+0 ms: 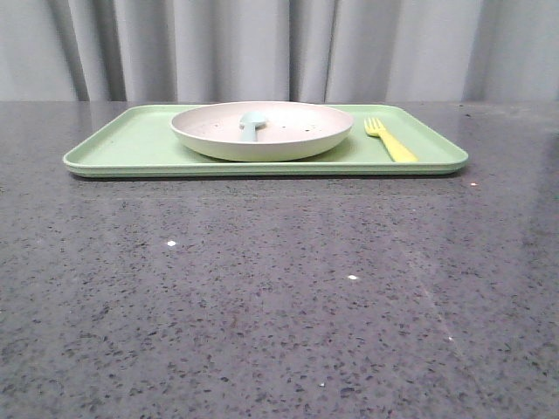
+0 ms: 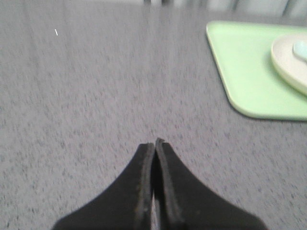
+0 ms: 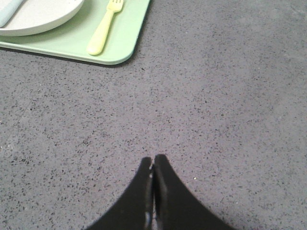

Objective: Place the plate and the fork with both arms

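- Off-white plate (image 1: 262, 131) resting on the pale green tray (image 1: 122, 148), roughly at the tray's middle, far side of the dark speckled tabletop (image 1: 262, 297).
- Pale blue round-ended utensil (image 1: 251, 124) lying inside the plate.
- Yellow fork (image 1: 390, 140) flat on the tray just beside the plate, on the robot's right, tines pointing away from the robot, not touching the plate.
- Left pincer (image 2: 156, 143) fully closed, jaws pressed together, nothing gripped; over bare tabletop, well apart from the tray's near corner (image 2: 249, 91).
- Right pincer (image 3: 153, 160) likewise closed tight with nothing between the jaws; over bare tabletop, well apart from the tray (image 3: 124, 43) and the fork (image 3: 103, 31).
- Neither arm visible in the front view.
- Grey curtain (image 1: 279, 48) hanging behind the tabletop.
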Controlling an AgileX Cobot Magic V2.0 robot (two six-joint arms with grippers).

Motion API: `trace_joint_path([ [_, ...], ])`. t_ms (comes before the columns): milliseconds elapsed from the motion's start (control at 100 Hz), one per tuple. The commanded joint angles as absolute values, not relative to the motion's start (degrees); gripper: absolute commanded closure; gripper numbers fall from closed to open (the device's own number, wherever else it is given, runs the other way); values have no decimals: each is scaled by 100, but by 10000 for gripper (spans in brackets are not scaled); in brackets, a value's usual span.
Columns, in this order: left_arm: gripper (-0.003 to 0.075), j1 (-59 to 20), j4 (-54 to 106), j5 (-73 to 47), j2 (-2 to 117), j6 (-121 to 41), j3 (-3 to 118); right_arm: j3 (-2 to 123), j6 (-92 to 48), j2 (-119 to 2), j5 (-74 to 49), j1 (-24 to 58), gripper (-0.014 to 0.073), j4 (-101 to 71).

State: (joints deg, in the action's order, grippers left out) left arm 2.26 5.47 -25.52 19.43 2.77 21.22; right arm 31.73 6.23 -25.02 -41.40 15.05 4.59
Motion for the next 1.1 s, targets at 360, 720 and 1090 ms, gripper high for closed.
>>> trace_joint_path([
  [360,741,168,249,-685,-129,338,338,3310,605,-2531,-3740,1501,662,585],
  [720,741,105,-385,155,-203,519,-69,3310,605,-2531,-3745,1501,662,585],
  [1090,741,0,-585,156,-203,637,-69,3310,605,-2531,-3745,1501,662,585],
])
